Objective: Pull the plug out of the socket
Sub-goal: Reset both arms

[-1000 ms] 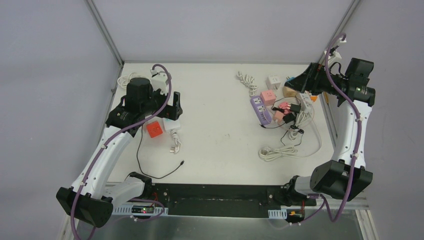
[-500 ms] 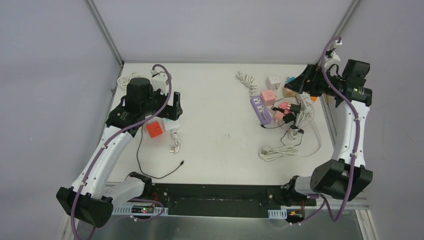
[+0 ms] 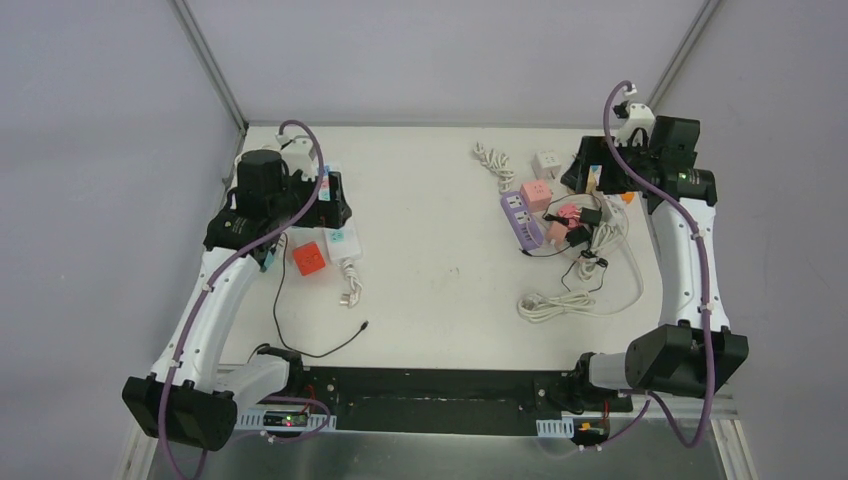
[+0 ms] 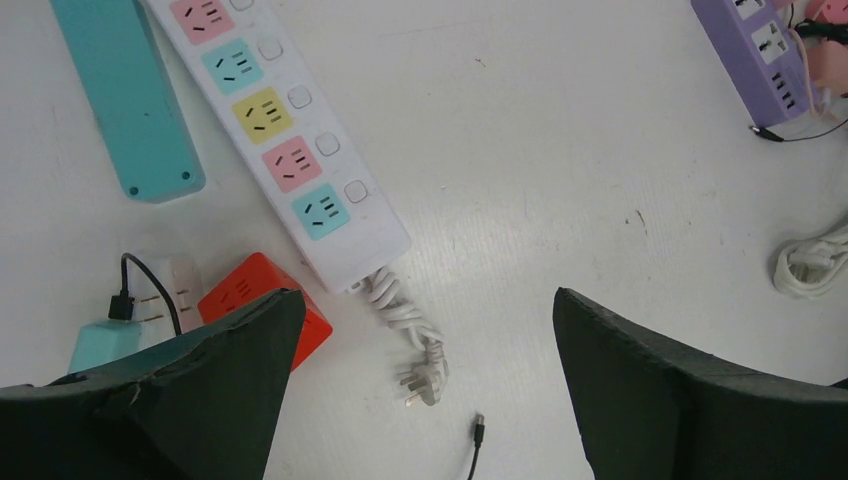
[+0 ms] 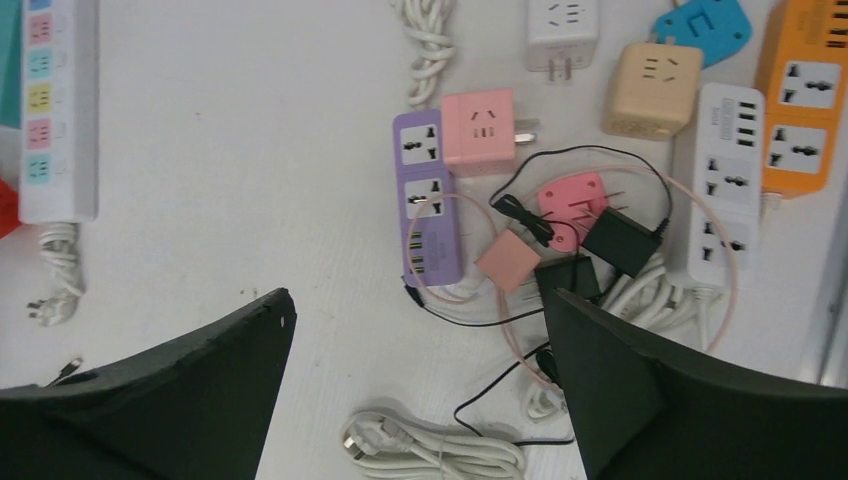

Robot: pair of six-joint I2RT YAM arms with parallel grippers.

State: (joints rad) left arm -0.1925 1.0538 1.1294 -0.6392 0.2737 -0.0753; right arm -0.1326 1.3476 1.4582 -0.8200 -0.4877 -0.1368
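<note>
A purple socket strip (image 5: 430, 200) lies among a cluster of adapters at the back right. A thin pink cable and a black lead end at the strip; which plug sits in a socket I cannot tell. A pink cube adapter (image 5: 478, 125) lies against the strip's top right side with its prongs bare. My right gripper (image 5: 418, 295) hangs open high above the strip, holding nothing. My left gripper (image 4: 425, 300) is open too, above a white strip with coloured sockets (image 4: 290, 150) and its loose white plug (image 4: 425, 380). In the top view the left gripper (image 3: 328, 200) is at the back left and the right gripper (image 3: 588, 172) at the back right.
A teal strip (image 4: 125, 95), a red cube (image 4: 255, 295) and a teal charger (image 4: 100, 345) with a black lead lie by the white strip. On the right are a white USB strip (image 5: 730, 180), an orange strip (image 5: 810, 100), a beige cube (image 5: 655, 90) and a coiled white cord (image 5: 440, 450).
My left arm has moved only a little. My right arm has turned and lowered a little over the adapter cluster. Both grippers stay open and nothing on the table has moved.
</note>
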